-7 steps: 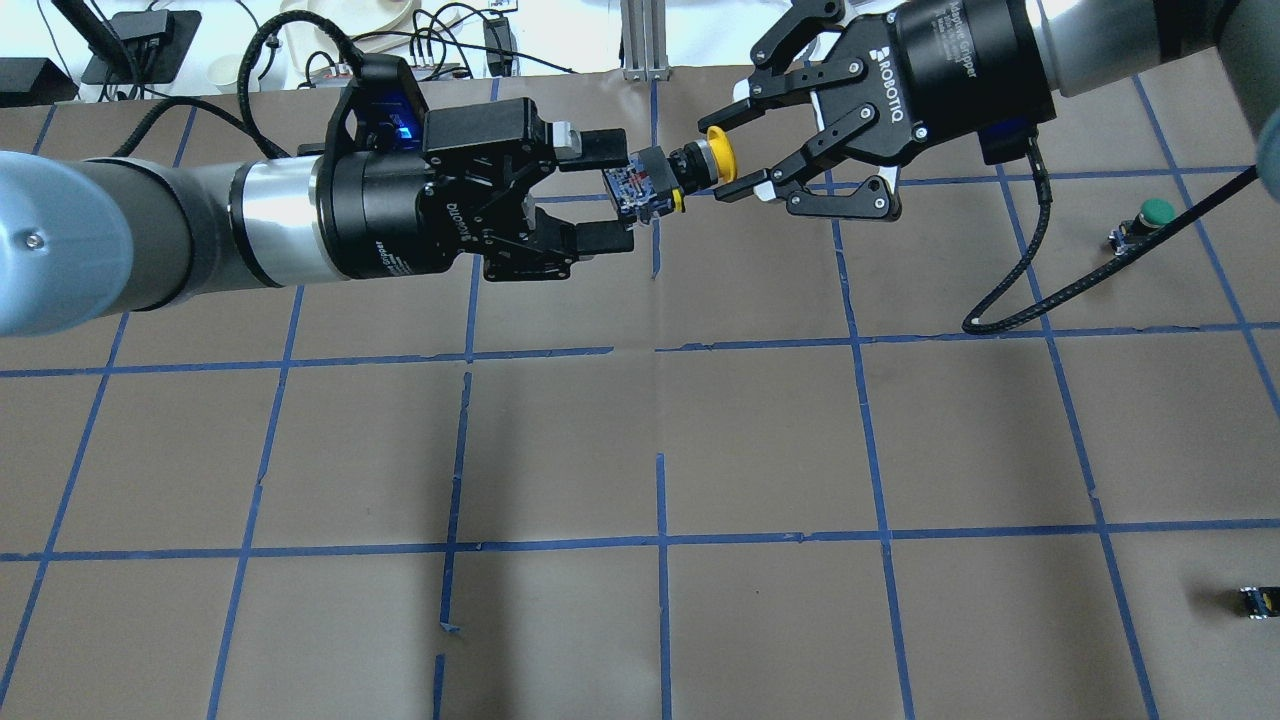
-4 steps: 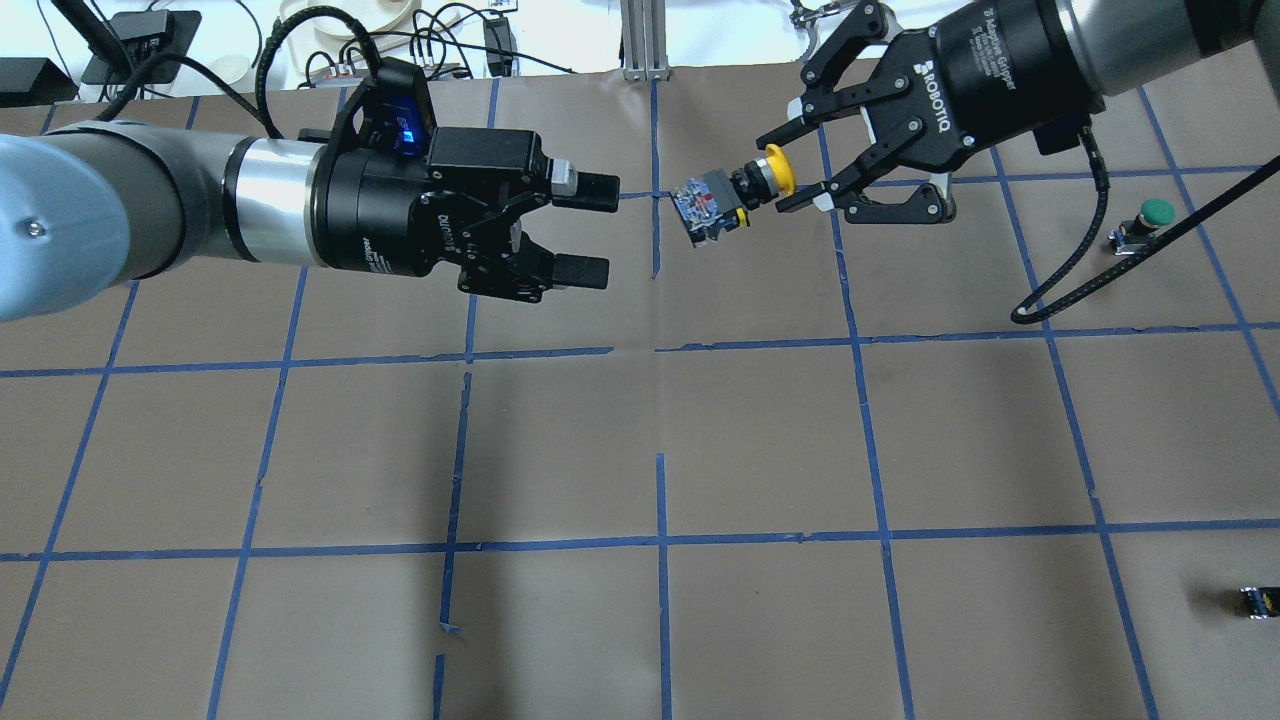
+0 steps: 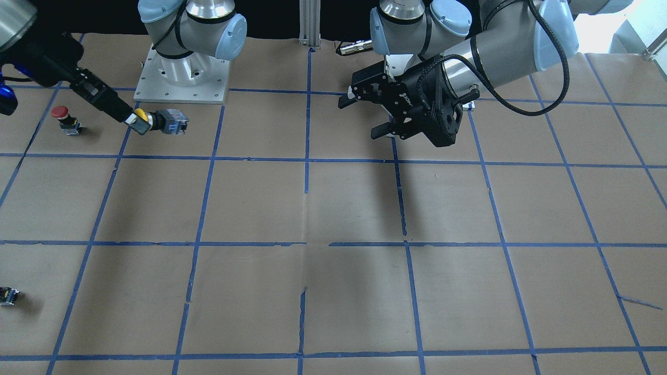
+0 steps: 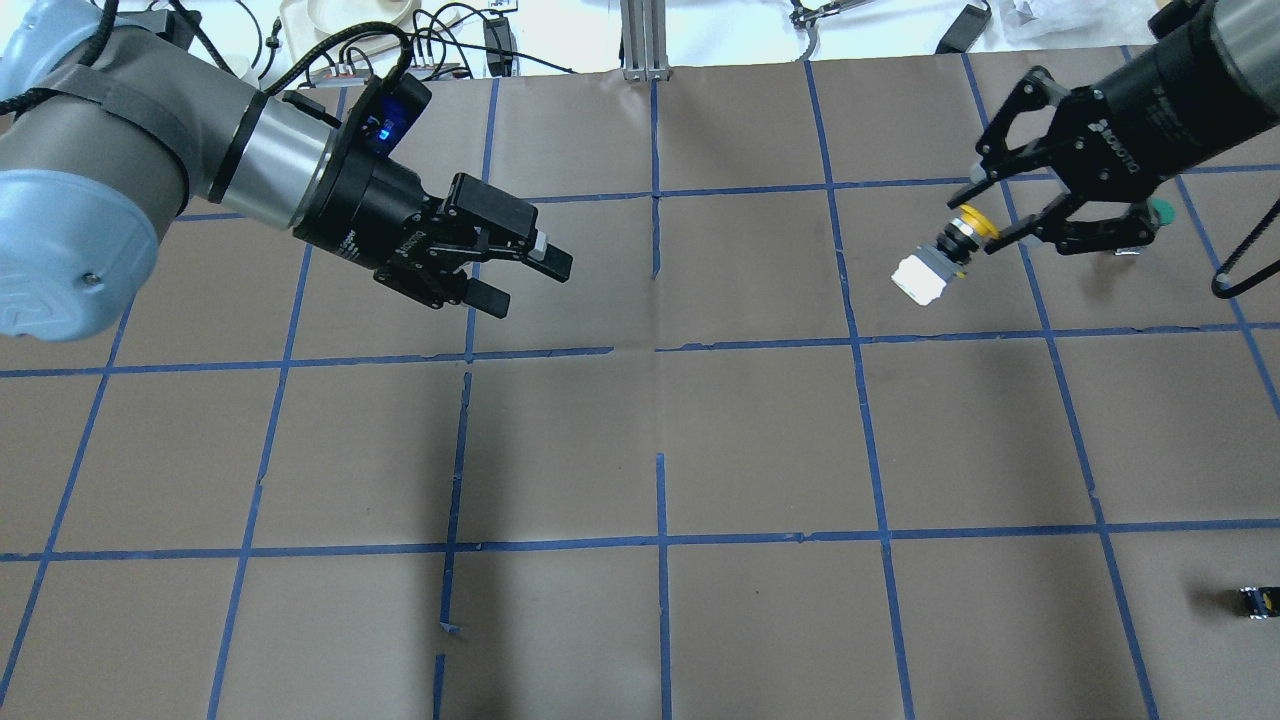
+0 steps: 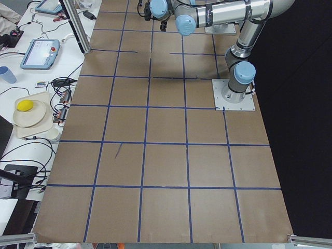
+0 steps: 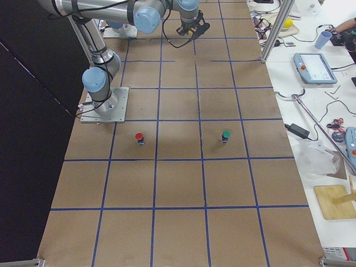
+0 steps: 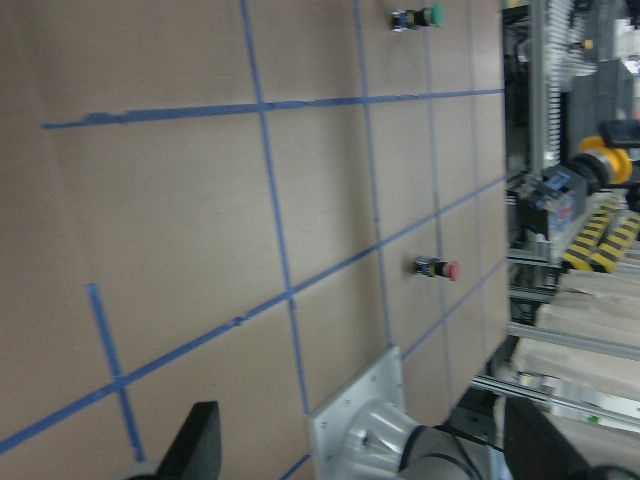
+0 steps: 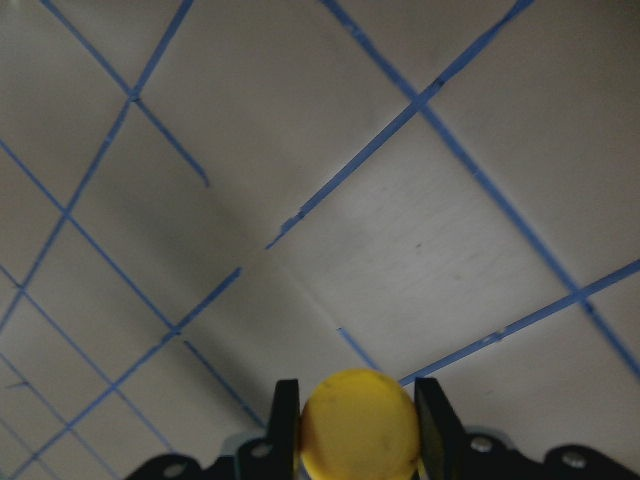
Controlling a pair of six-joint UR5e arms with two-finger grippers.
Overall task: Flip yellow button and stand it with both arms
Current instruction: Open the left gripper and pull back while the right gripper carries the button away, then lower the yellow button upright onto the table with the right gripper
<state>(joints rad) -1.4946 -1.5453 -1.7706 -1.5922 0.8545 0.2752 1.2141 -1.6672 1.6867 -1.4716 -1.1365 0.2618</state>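
The yellow button (image 4: 940, 258) hangs in the air at the table's right, held by its yellow cap, with its grey body pointing down and to the left. My right gripper (image 4: 978, 226) is shut on the cap. In the front view the button (image 3: 162, 122) sticks out of the right gripper (image 3: 134, 120). The right wrist view shows the cap (image 8: 360, 420) between the two fingers (image 8: 285, 415). My left gripper (image 4: 528, 283) is open and empty at the left, well apart from the button; it also shows in the front view (image 3: 362, 117). The left wrist view shows the button (image 7: 590, 170) far off.
A green-capped button (image 4: 1158, 210) stands just behind the right gripper. A red-capped button (image 3: 61, 117) stands near the right arm's side. Its small dark body with a yellow mark (image 4: 1257, 601) shows at the near right edge. Blue tape lines grid the brown table (image 4: 660, 440).
The right gripper has carried the yellow button away to the right and tilted its body downward. The left gripper, earlier around the body, has pulled back to the left, open.
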